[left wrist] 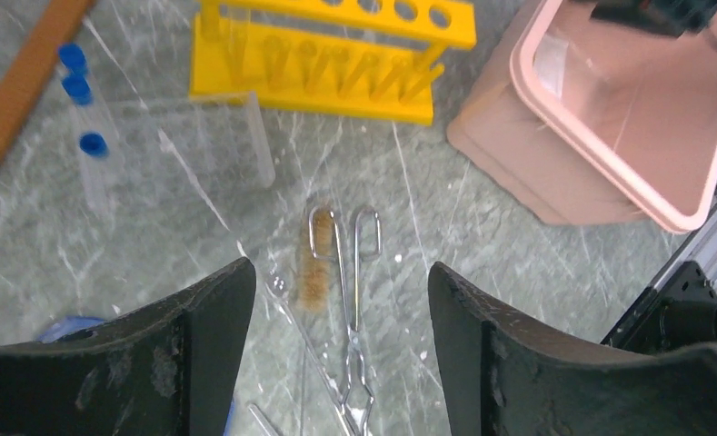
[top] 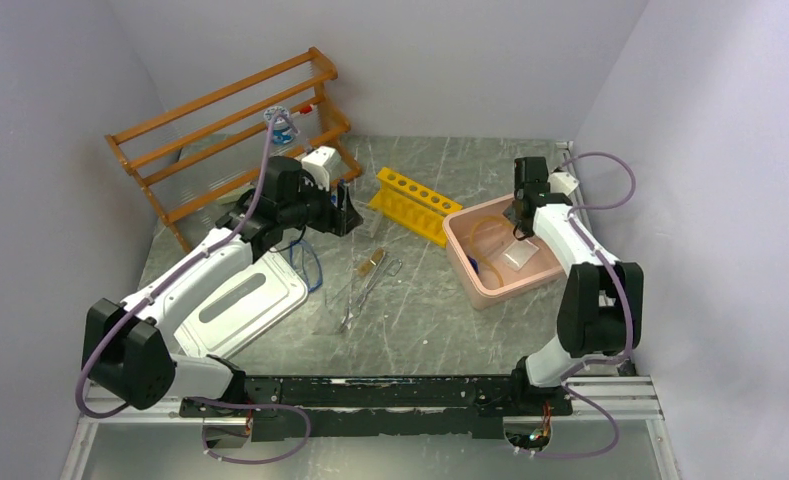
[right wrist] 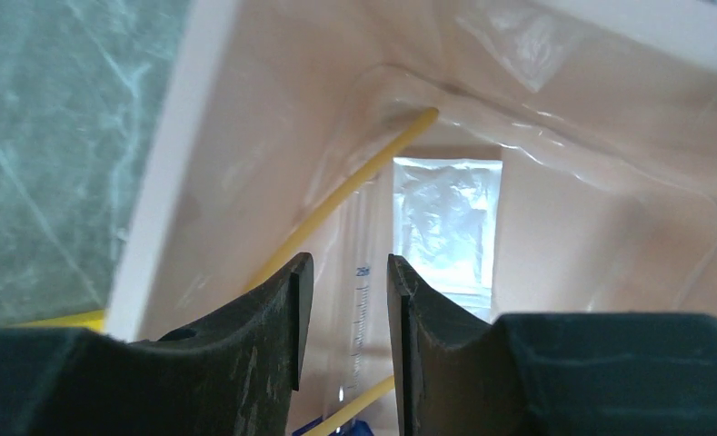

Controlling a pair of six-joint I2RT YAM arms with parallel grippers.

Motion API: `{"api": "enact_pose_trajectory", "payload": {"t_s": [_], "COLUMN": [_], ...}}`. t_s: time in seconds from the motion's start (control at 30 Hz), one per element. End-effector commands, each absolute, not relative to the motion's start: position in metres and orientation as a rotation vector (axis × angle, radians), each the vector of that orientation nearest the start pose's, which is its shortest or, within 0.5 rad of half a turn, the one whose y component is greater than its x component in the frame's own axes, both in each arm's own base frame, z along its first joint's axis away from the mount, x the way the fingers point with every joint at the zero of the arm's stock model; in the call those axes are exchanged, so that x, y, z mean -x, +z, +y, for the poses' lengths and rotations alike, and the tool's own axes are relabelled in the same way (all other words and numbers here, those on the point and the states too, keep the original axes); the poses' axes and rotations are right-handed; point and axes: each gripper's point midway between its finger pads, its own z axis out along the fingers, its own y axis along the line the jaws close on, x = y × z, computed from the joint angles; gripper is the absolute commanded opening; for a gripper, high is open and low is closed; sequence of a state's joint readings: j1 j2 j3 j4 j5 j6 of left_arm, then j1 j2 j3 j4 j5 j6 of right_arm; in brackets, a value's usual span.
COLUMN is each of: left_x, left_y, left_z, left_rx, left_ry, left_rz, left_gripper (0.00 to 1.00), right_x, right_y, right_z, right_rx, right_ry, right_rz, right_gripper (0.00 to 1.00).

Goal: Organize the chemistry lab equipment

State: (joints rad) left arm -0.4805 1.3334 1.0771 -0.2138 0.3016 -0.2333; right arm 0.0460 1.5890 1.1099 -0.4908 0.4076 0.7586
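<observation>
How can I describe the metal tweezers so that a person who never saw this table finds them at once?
Find the yellow tube rack in the middle of the grey table. Just in front of it, toward the robot, the metal tweezers lie flat. They are thin shiny wire with two looped ends, unlike the short tan brush beside them.

- Top external is overlooking everything from behind.
- Left wrist is facing down, pink bin (left wrist: 538,163) at 2 o'clock.
- Right wrist is peering closely inside it.
</observation>
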Motion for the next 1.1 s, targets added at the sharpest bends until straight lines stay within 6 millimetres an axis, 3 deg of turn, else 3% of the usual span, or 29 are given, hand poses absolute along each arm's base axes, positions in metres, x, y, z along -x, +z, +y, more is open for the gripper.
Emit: {"api": "enact_pose_trajectory", "payload": {"t_s": [0.0, 0.2, 0.43, 0.67, 1.07], "left_x": [-0.317, -0.295, -0.257, -0.243, -0.236], "left_y": [0.185, 0.132, 0.070, 0.038, 0.019], "left_z": [-0.241, -0.250, -0.245, -0.233, -0.237], "left_rx": [-0.439, -0.475, -0.509, -0.515, -0.499], "left_ry": [-0.688, -0.634, -0.565, -0.472, -0.510], "left_rz": [2.181, 2.354, 2.595, 2.733, 2.784], "left_gripper": [0.74, 0.67, 0.38, 0.32, 0.33], "right_x": [-0.391, -0.395, -0.397, -0.385, -0.367], "right_y": [0.137, 0.179, 0.235, 0.237, 0.238], "right_z": [-0.027, 0.000, 0.034, 0.047, 0.072], "right_rx": [-0.970, -0.870, -0.722, -0.704, -0.699], "right_ry": [-0.142, -0.099, -0.007, 0.063, 0.200], "right_rz": [2.148, 2.083, 1.976, 1.991, 2.005], "right_gripper": [0.39, 0.39, 0.39, 0.39, 0.38]}}
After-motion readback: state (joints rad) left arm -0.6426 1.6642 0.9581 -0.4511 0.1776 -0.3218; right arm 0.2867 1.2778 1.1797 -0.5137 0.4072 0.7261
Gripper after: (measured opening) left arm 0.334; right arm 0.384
